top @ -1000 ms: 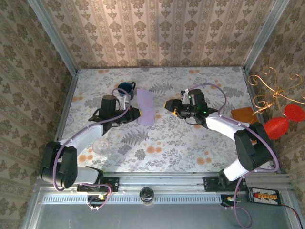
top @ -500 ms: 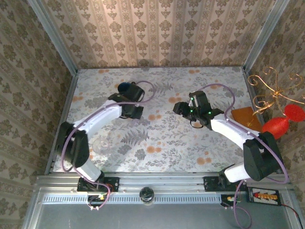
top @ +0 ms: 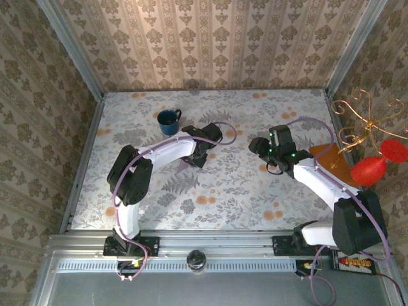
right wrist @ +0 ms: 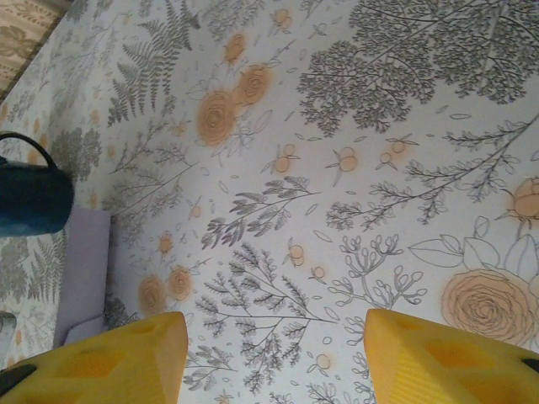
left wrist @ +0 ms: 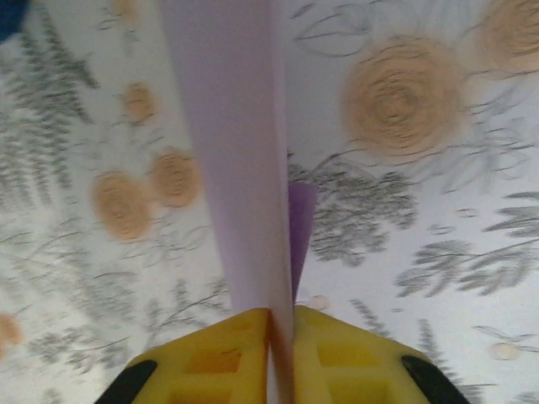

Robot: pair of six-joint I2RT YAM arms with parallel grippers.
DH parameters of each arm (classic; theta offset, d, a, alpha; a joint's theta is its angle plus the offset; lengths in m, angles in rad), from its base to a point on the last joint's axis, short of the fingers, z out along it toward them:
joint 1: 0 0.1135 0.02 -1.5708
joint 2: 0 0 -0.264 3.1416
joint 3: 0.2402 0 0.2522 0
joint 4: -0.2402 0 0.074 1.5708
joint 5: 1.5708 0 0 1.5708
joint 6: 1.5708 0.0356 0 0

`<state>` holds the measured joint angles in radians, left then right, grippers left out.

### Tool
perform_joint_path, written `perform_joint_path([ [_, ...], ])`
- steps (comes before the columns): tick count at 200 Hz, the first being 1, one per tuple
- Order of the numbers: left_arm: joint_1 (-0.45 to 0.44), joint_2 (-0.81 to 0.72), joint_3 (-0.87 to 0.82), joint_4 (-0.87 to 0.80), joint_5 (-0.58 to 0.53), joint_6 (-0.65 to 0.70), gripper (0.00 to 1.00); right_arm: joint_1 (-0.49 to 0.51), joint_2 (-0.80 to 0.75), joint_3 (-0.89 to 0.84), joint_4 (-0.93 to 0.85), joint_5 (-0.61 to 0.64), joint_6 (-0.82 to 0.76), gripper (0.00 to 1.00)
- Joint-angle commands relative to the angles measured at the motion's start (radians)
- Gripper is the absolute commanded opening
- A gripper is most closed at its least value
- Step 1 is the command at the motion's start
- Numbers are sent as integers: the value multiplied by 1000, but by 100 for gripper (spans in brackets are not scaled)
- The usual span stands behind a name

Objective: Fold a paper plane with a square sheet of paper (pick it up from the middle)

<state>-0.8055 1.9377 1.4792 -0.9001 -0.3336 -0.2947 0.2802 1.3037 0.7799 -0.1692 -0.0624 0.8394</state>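
- Tabletop (top: pixel 255 197): floral print, walled on three sides with patterned paper.
- Left arm: reaches from its base at 7 o'clock to mid-tabletop. Left pincer (top: pixel 200 155) (left wrist: pixel 280 324) is clenched on the sheet of paper (left wrist: pixel 236 151), yellow fingers (left wrist: pixel 219 353) pressed together with the paper's edge nipped between them.
- Right arm: bends in from 5 o'clock. Right pincer (top: pixel 258 145) (right wrist: pixel 278 345) sits at 3 o'clock of the left one, well apart. It is released, jaws wide, bare tabletop between them.
- Sheet of paper: pale lilac, folded into a long narrow strip. In the left wrist view it runs from the fingers toward 12 o'clock, with a darker flap showing on its 3 o'clock side. Whether the far end touches the tabletop, cannot tell.
- Orange-brown rectangle (top: pixel 328 155): flat, at 3 o'clock of the right pincer, near the tabletop's edge.
- Blue mug (top: pixel 169 121) (right wrist: pixel 29 198): upright, at 11 o'clock of the left pincer, near the sheet's far end.
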Motion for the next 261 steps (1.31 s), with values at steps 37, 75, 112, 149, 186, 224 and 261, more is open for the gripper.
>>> perform_joint_path([
  [37, 26, -23, -70, 202, 426, -62, 33, -14, -21, -10, -16, -27, 20, 57],
  [75, 96, -177, -192, 371, 600, -116, 51, -2, 37, 6, 1, -117, 15, 57],
  [112, 239, -367, -358, 483, 633, -207, 61, 133, 162, 78, 15, -132, 25, 57],
  [149, 424, -540, -537, 546, 633, -274, 76, 296, 334, 205, 62, -155, 55, 53],
  [186, 553, -658, -663, 549, 638, -292, 89, 395, 512, 368, 54, -176, 66, 46],
  [224, 610, -705, -711, 545, 670, -302, 100, 422, 645, 499, -22, -165, 82, 38],
  [261, 614, -681, -700, 545, 709, -286, 100, 425, 711, 563, -81, -165, 55, 38],
])
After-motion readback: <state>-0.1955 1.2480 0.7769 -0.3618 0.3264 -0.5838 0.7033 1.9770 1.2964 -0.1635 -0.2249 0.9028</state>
